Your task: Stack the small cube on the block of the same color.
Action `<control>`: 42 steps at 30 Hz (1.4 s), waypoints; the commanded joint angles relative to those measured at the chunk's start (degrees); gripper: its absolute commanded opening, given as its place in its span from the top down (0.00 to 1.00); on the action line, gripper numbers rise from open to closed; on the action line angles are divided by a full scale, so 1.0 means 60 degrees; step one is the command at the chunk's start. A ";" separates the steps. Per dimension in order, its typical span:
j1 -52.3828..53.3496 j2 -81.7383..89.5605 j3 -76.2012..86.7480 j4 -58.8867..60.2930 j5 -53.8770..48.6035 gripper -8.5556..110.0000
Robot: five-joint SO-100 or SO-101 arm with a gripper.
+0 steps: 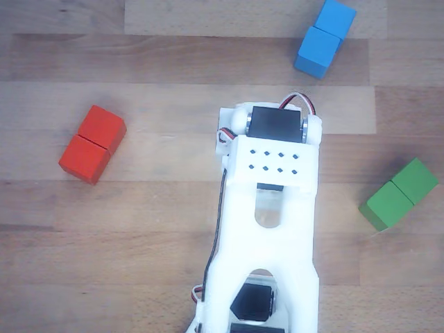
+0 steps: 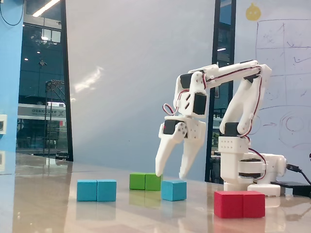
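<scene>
The gripper (image 2: 171, 174) hangs spread just above the small cube (image 2: 174, 190), a plain light-blue piece on the counter (image 2: 146, 213). Left of it in the fixed view, the blue block (image 2: 96, 190) lies lengthwise left-to-right, seam mid-length.

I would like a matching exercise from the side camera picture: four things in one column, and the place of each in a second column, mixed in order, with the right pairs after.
Things:
1. blue oblong block
2. small cube
3. red block
4. gripper

Places in the fixed view:
A. nearest the camera, at the right
B. open, just above the small cube
C. farthest left on the table
D. in front of the green block, slightly to its right

Pairs: 1-C, 2-D, 3-A, 4-B
</scene>
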 commanded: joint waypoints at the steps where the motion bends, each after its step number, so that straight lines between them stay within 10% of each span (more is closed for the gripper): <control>1: 0.0029 0.0967 0.0044 0.0278 -0.0029 0.72; 33: 0.0029 -0.1069 0.0483 -0.1069 -0.0015 0.73; 42: 0.0029 -0.1245 0.0381 -0.1333 -0.0015 0.90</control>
